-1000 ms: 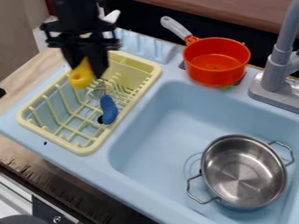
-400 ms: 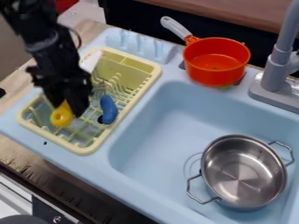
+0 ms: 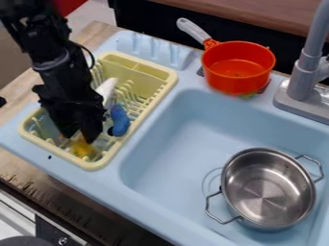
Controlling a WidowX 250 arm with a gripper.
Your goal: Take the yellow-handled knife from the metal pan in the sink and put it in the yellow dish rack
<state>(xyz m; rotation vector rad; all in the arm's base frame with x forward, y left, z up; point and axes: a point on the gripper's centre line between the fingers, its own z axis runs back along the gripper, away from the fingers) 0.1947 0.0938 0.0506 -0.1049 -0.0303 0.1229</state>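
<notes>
A round silver metal pot (image 3: pixel 265 192) sits in the blue plastic sink (image 3: pixel 170 144), right of the rectangular yellow plastic rack (image 3: pixel 94 165).

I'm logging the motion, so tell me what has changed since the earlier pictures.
The gripper and the yellow object have moved down into the near end of the dish rack; whether it has been let go, I cannot tell. The blue object, orange pot and metal pot stayed put.
</notes>
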